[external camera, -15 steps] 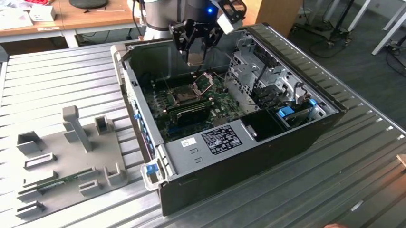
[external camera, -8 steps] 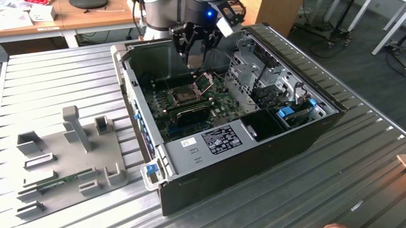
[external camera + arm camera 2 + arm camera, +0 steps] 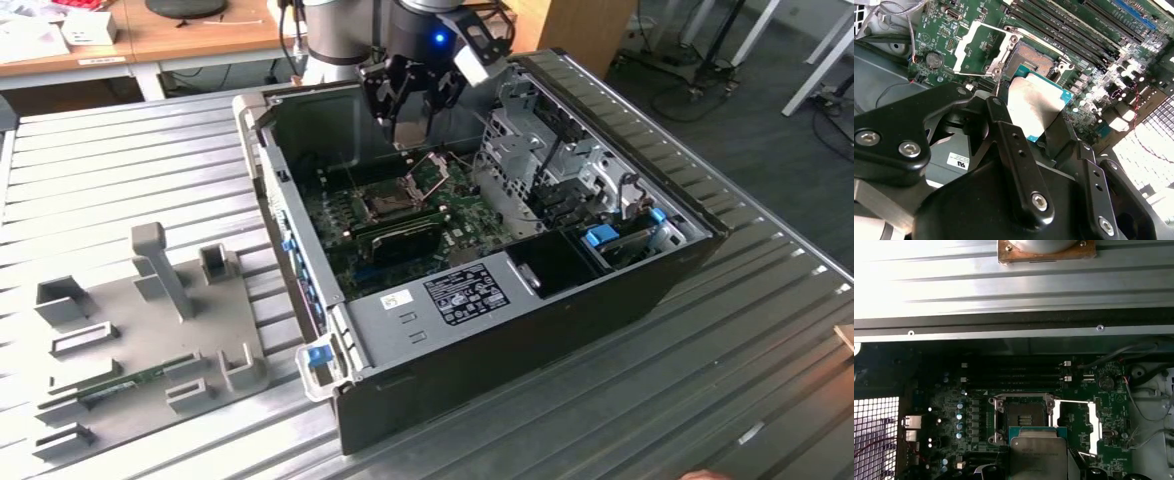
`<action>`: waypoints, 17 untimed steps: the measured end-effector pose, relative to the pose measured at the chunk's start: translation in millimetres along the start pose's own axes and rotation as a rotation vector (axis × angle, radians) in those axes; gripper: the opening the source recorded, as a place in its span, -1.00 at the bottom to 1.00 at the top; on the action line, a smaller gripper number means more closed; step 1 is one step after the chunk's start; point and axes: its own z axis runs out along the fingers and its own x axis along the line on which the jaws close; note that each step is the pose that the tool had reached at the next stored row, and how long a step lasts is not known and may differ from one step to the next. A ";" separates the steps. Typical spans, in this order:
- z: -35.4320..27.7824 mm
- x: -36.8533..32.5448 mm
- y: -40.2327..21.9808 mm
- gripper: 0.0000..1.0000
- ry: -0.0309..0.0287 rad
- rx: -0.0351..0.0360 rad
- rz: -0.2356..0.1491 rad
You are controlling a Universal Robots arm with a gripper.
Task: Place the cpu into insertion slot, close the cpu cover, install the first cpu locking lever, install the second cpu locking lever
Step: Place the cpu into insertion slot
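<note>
My gripper point(image 3: 408, 132) hangs inside the open computer case, shut on the cpu point(image 3: 1035, 101), a flat silver-topped chip with a green edge. In both wrist views the cpu point(image 3: 1038, 456) is held a little above the board, just beside the insertion slot point(image 3: 1021, 417). The insertion slot point(image 3: 1032, 59) is a dark square socket with a silver rim and nothing in it. The cpu cover point(image 3: 975, 47) is swung open and stands raised beside the socket. In the exterior view the slot point(image 3: 386, 205) sits below the gripper, the raised cover point(image 3: 430, 174) next to it.
The green motherboard point(image 3: 461, 215) lies in the case point(image 3: 400, 330) on a ribbed metal table. Long black memory slots point(image 3: 1079, 35) run beside the socket. Drive bays point(image 3: 561, 170) and cables fill the exterior view's right side. A grey fixture plate point(image 3: 134, 330) lies to its left.
</note>
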 end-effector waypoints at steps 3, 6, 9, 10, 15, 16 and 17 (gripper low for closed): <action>1.5 0.0 -0.1 0.08 0.0001 0.0001 0.000; 2.4 -0.1 -0.2 0.08 0.0001 0.0002 0.000; 3.5 -0.1 -0.3 0.08 0.0000 -0.0001 0.000; 4.0 -0.1 -0.4 0.08 0.0000 -0.0002 0.000; 5.5 -0.1 -0.5 0.08 0.0002 0.0003 0.000; 6.3 -0.1 -0.6 0.08 0.0000 0.0000 0.000; 6.8 -0.1 -0.6 0.08 0.0000 0.0000 0.000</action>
